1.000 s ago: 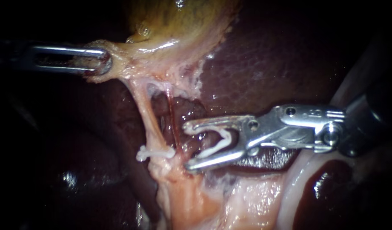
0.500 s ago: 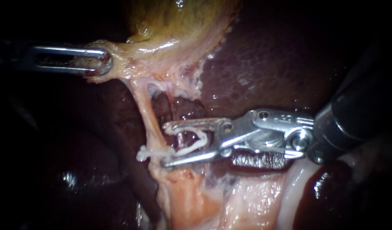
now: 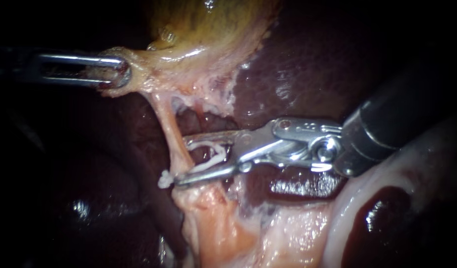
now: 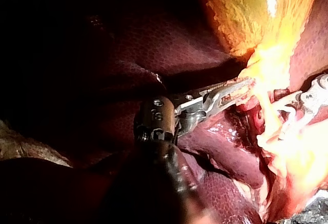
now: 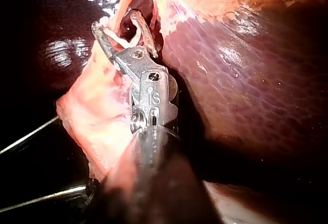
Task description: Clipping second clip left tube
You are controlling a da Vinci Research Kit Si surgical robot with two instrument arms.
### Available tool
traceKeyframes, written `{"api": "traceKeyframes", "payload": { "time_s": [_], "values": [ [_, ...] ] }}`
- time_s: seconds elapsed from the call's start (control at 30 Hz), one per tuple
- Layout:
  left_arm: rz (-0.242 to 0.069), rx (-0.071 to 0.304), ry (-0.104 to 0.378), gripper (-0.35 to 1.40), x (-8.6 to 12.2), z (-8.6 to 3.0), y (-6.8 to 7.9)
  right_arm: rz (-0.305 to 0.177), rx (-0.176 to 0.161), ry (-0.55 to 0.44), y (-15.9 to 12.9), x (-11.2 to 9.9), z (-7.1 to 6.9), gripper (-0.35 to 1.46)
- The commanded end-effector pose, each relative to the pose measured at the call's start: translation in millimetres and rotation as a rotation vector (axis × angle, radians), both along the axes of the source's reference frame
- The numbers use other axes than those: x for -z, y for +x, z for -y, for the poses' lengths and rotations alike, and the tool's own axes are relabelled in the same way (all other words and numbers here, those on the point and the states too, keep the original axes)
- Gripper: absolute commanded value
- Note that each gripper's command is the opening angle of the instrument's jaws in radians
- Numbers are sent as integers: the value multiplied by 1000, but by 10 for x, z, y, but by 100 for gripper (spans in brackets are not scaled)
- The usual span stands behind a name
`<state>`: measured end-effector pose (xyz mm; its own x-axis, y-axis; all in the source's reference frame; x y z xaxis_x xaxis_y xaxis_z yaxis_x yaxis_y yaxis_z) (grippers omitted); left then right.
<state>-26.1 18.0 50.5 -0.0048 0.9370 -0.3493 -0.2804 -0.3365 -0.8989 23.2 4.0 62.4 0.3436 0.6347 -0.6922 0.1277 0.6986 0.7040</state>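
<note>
The left tube (image 3: 169, 130) is a pale pink, glistening cord of tissue, and its long axis runs from about 11 o'clock, under the smooth yellow-green gallbladder (image 3: 213, 25), to about 5 o'clock, where it widens into a ragged mass of salmon-pink tissue (image 3: 213, 228). A closed white clip (image 3: 163, 179), matte and plastic-looking, crosses the tube's lower end; only its knobbed tip shows toward 9 o'clock. The right instrument (image 3: 180, 161), polished steel on a dark shaft, reaches in from 2 o'clock. Its two slim jaws are spread apart and carry an open white clip (image 3: 219, 151), a thin V whose legs lie against both jaws and whose mouth points toward 9 o'clock, crosswise to the tube. The jaw tips reach the tube just above the closed clip, but I cannot tell whether the tube lies inside the V. The left instrument (image 3: 121, 72), a slotted steel bar lying along the 9-to-3 line, has its jaws pressed together on the gallbladder's pale, stringy lower edge. Dark maroon, finely mottled liver (image 3: 307, 69) lies behind.
</note>
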Motion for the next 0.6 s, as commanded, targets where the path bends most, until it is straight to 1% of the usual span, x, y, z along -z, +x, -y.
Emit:
{"api": "traceKeyframes", "payload": {
  "time_s": [0.03, 0.2, 0.33, 0.47, 0.6],
  "values": [
    [0, 0, 0, -35, 0, 0, 0, -4, 1, 3, 5, 1, 2, 48],
    [0, 1, 0, -35, 0, 0, -1, -14, 11, 2, 23, -2, 11, 49],
    [-1, 1, 0, -35, 0, 1, -2, -44, 16, 6, 34, -5, 21, 49],
    [-1, 1, -1, -35, 0, 1, -2, -96, 33, 13, 35, 5, 28, 49],
    [-1, 1, 0, -35, 0, 1, -2, -168, 42, 31, 30, 27, 32, 48]
  ]
}}
